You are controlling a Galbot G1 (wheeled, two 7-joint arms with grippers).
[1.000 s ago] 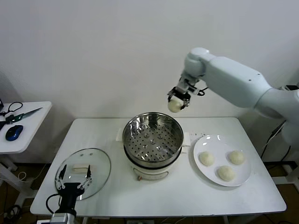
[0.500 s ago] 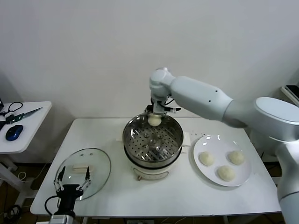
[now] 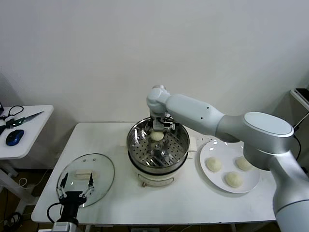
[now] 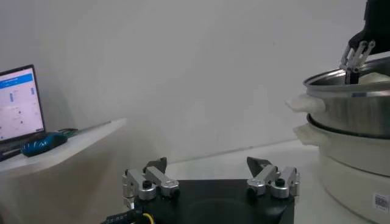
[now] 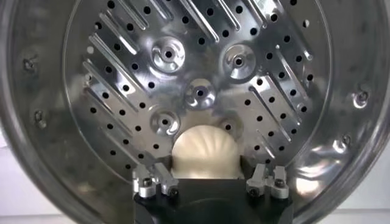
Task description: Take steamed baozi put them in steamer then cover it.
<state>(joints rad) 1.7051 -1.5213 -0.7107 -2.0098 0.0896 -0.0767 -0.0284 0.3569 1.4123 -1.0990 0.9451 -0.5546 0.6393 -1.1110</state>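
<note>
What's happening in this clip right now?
The right gripper is reaching down into the steamer, holding one baozi just above or on the perforated tray. Three more baozi wait on the white plate on the robot's right. The glass cover lies flat on the table to the left of the steamer, and the left gripper sits open at its near edge, idle. No other bun is in the steamer.

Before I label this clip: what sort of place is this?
Probably a lab staged as a kitchen: a steamer and plate of baozi on a bare white table, beside a desk with a laptop.
</note>
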